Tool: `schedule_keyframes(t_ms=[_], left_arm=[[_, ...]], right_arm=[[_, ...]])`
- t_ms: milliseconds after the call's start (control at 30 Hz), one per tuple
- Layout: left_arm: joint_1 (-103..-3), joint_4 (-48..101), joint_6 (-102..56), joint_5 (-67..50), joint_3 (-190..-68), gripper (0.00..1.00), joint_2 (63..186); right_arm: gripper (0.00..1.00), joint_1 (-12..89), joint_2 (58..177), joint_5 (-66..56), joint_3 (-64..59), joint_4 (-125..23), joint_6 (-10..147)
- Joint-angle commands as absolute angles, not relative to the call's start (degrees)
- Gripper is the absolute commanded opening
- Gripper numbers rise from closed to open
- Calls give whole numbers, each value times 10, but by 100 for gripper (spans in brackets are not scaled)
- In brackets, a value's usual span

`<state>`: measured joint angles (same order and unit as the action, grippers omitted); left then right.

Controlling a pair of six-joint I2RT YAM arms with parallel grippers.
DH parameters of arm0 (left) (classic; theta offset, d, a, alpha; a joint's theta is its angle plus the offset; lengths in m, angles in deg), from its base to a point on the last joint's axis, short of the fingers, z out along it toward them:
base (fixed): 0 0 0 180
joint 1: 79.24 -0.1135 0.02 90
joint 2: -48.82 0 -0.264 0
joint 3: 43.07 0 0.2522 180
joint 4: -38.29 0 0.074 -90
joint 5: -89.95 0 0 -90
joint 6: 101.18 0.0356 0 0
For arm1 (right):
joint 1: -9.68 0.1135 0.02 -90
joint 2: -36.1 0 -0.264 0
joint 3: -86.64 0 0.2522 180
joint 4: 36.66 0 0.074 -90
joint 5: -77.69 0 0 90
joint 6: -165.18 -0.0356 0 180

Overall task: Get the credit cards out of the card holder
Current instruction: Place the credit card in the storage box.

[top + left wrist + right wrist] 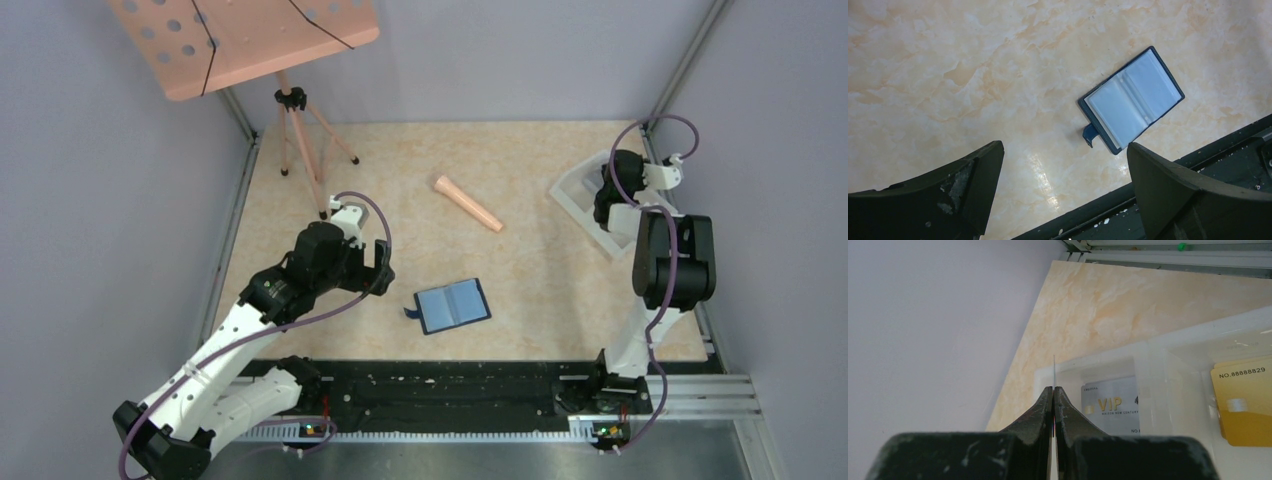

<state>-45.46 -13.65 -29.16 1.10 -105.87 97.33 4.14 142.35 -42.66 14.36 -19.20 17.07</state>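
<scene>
The card holder (453, 305) lies open near the table's (540, 300) 6 o'clock edge, with the left gripper (1064, 146) spread wide at its 10 o'clock. Toward 2 o'clock, the right gripper (1053, 389) pinches a thin card (1053, 370) edge-on above the white tray (1153, 347), which holds a silver card (1110, 405) and a gold card (1243, 400).

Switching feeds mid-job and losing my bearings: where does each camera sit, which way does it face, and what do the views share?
Top: above and behind the bases, facing down at the table; both arms show.
Left wrist: faces down past the open left gripper at the spread card holder.
Right wrist: faces along the shut right gripper, pinching an edge-on card, into the white tray with a silver card and a gold card.
Shared: top and left wrist both show the card holder.
</scene>
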Motion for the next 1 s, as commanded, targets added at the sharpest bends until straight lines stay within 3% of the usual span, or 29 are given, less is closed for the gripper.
schedule_keyframes(t_ms=[0,733,967], left_arm=[[-456,-118,-287,13,-1055,99,968],[-457,-118,-289,17,-1057,99,970],[-457,-118,-290,18,-1057,99,968]], right_arm=[[0,39,1439,-438,110,-186,180],[5,48,1484,-438,70,-204,194],[13,48,1478,-455,72,-213,206]])
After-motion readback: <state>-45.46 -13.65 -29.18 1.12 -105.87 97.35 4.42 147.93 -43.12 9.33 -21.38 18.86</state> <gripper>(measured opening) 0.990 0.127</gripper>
